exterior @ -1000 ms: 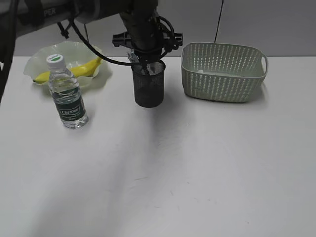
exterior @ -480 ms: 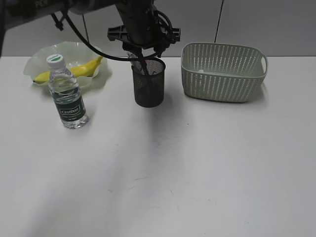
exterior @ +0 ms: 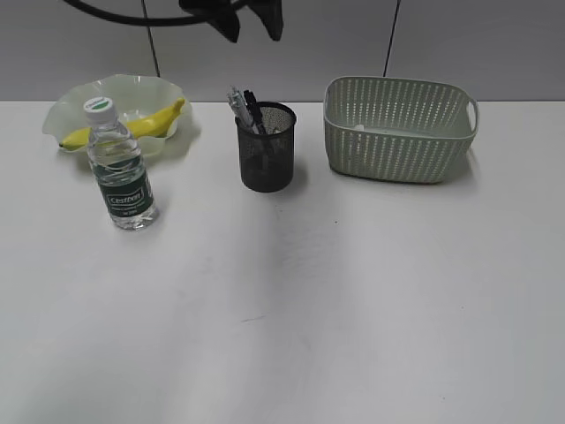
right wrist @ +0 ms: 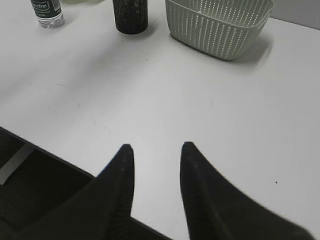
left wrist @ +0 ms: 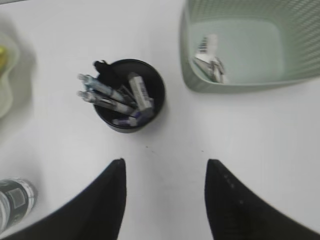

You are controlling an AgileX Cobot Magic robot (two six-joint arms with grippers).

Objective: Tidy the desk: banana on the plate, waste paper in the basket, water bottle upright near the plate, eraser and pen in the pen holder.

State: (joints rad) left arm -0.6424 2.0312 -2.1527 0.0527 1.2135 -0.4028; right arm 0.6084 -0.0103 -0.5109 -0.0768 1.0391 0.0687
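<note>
A: What did the exterior view give?

B: The pen holder (exterior: 267, 147) stood mid-surface with pens (exterior: 244, 108) sticking out toward 11 o'clock. At its 9 o'clock sat the plate (exterior: 66, 110) with the banana (exterior: 134, 125) in it; the water bottle (exterior: 122, 166) stood upright just in front of that plate. At the holder's 3 o'clock was the basket (exterior: 399, 129). The left pincer (exterior: 252, 25) hung at 12 o'clock, clear of the holder, only its dark tips in frame.

A: And the left wrist view?

B: The left pincer (left wrist: 165, 167) stood well apart, holding nothing, the holder (left wrist: 129, 95) above it at 12 o'clock. Pens (left wrist: 106, 97) and a pale block that may be the eraser (left wrist: 139, 91) lay inside. The waste paper (left wrist: 210, 59) lay in the basket (left wrist: 235, 82) at 2 o'clock.

A: The right wrist view?

B: The right pincer (right wrist: 156, 147) hung moderately apart and empty over the near edge of the surface (right wrist: 215, 115), with holder (right wrist: 130, 15), bottle (right wrist: 47, 12) and basket (right wrist: 219, 24) far off toward 12 o'clock.
</note>
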